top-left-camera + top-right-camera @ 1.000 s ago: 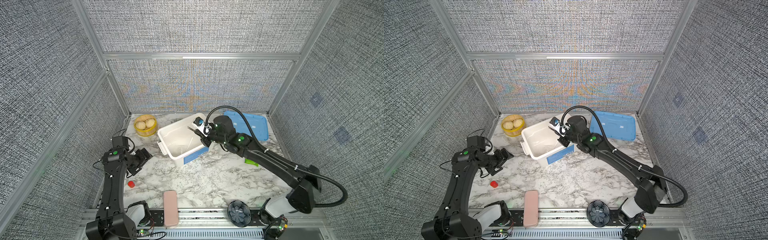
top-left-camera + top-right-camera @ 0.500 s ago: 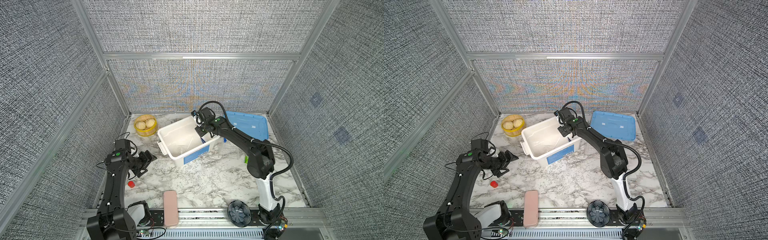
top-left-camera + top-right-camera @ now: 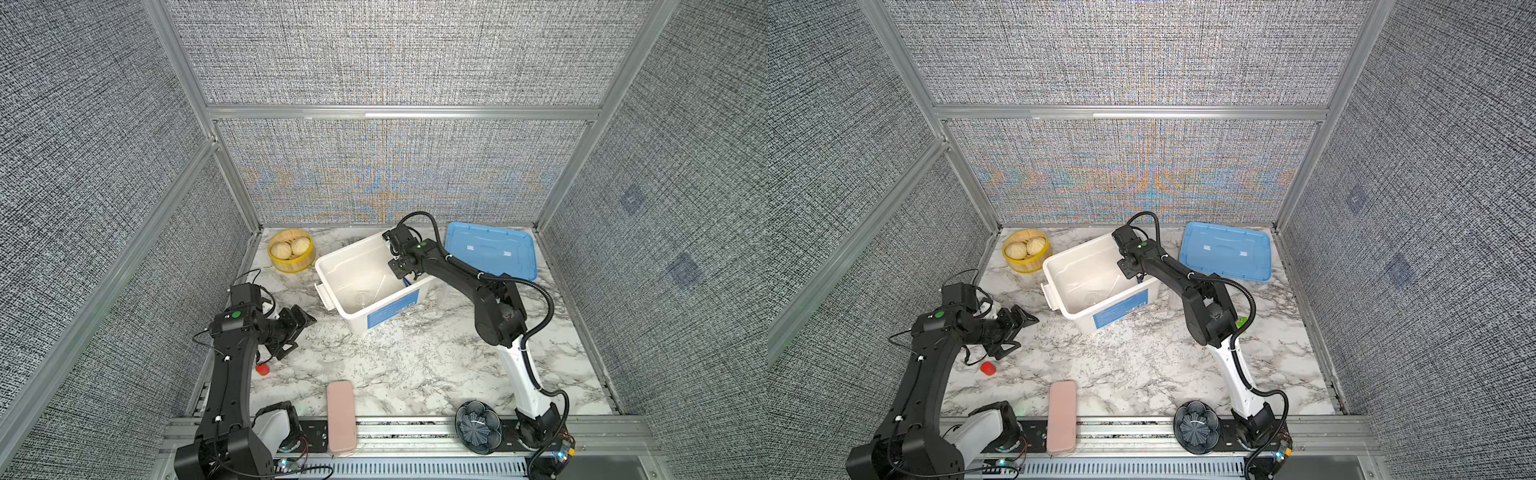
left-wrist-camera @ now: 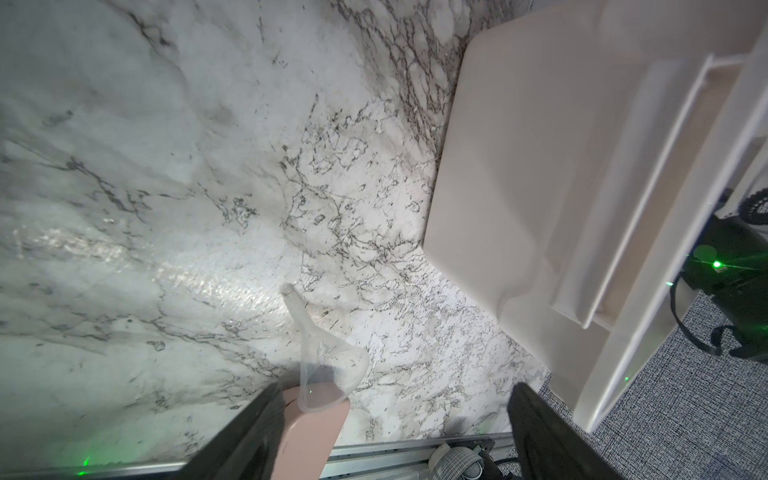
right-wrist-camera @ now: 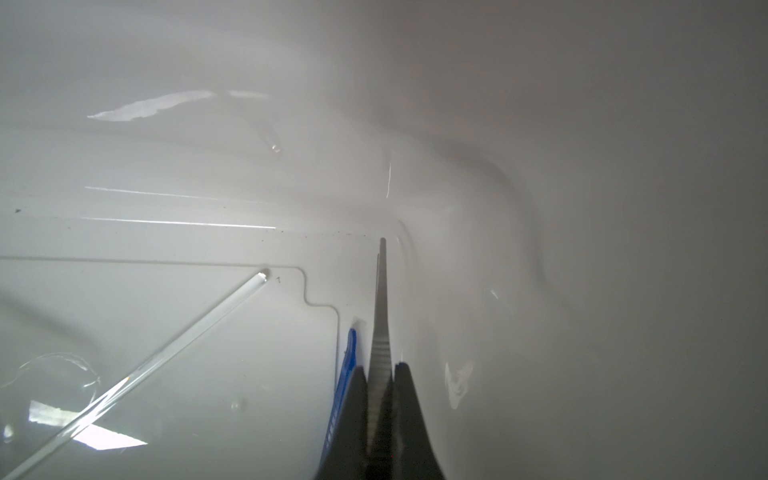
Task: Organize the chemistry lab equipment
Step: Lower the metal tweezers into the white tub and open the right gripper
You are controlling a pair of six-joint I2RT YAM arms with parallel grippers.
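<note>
Grey metal tweezers [image 5: 381, 316] are pinched between the closed jaws of the right gripper [image 5: 380, 368], tips pointing down at the floor of the white bin [image 3: 357, 322] in the middle of the frame in both top views. That pose suggests the arm reaches over the rim to lay them next to the blue tweezers [image 5: 347, 374], which lie just beside them along the bin wall; they are not yet released.

A glass rod [image 5: 166, 353] and a small glass vessel [image 5: 54, 374] lie on the bin floor too. In a top view the rod is only a faint pale line [image 3: 379, 286], and the arm hides the grey tweezers and part of the blue ones.

Low at the left of the top views, the left gripper [image 4: 395, 424] stands wide open and empty above the marble table [image 4: 166, 166]. Only its wrist camera shows a clear funnel [image 4: 320, 357] lying by the end of the pink case [image 4: 311, 432], probably the next pick.
</note>
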